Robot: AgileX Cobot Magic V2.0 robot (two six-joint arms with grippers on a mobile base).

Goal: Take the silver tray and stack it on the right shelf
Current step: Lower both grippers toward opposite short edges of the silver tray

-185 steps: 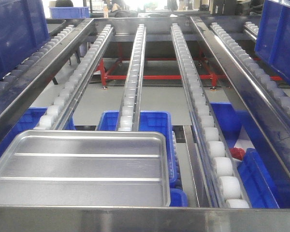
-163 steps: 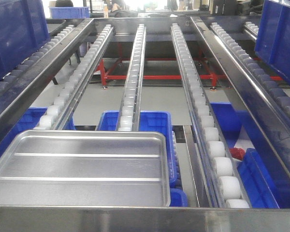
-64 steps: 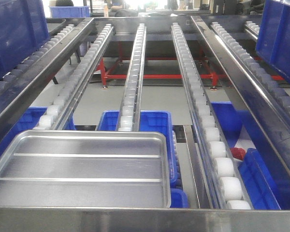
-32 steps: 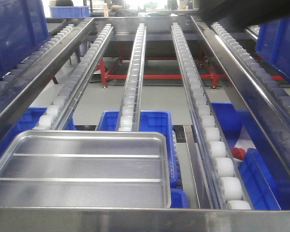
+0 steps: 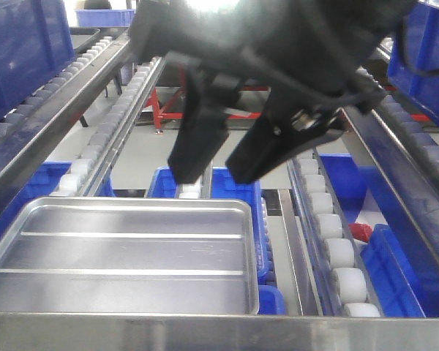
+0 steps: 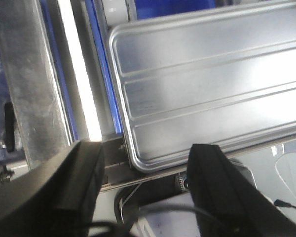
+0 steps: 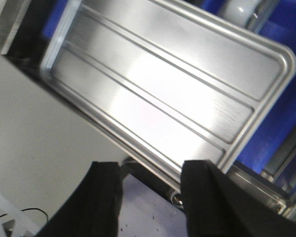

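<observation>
The silver tray (image 5: 124, 252) lies flat at the lower left of the front view, just behind the brushed-steel front bar (image 5: 314, 333). The pale rollers (image 5: 336, 256) of the right shelf run along the tray's right side. My right gripper (image 5: 214, 175) hangs open above the tray's far right corner, touching nothing. In the right wrist view, the right gripper (image 7: 152, 168) is open over the near rim of the tray (image 7: 163, 84). In the left wrist view, the left gripper (image 6: 148, 153) stands open at the near left corner of the tray (image 6: 207, 84), empty.
Blue bins (image 5: 234, 186) sit below the rails, with more (image 5: 424, 51) on the side racks. Roller rails (image 5: 110, 139) run away from me on both sides. A cable (image 6: 291, 207) lies on the grey floor (image 7: 34, 128) below the front bar.
A black arm has swung in from the upper right and now fills the top of the front view, its open gripper over the tray. The tray has not moved.
</observation>
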